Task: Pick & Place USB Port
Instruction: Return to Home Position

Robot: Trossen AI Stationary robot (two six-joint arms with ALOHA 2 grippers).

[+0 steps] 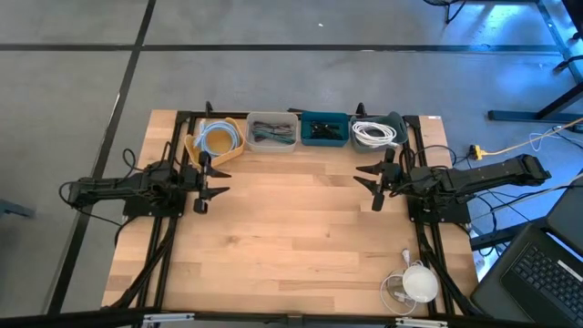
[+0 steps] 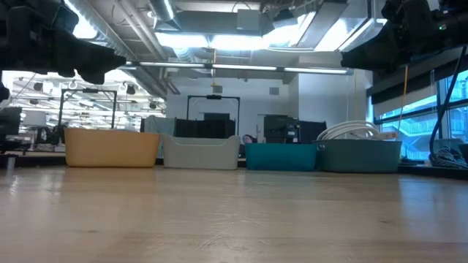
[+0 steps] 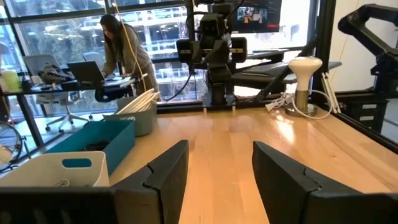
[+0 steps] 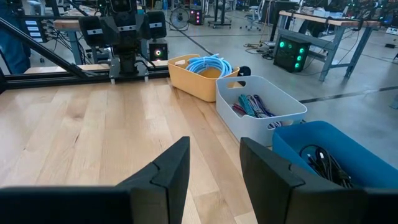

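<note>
Four bins stand in a row at the table's far edge: a yellow bin (image 1: 219,139) with a blue cable, a white bin (image 1: 272,132) with dark and coloured cables, a teal bin (image 1: 324,129) with black cables, and a grey bin (image 1: 378,132) with a white cable. No single USB part shows apart from these. My left gripper (image 1: 211,181) is open and empty over the table's left side. My right gripper (image 1: 369,181) is open and empty over the right side. Both hang clear of the table.
A white round device with a cord (image 1: 417,282) lies at the table's near right corner. A laptop (image 1: 537,273) sits off the table's right edge. A person (image 3: 124,53) stands in the room beyond. The wooden tabletop (image 1: 291,228) between the arms is bare.
</note>
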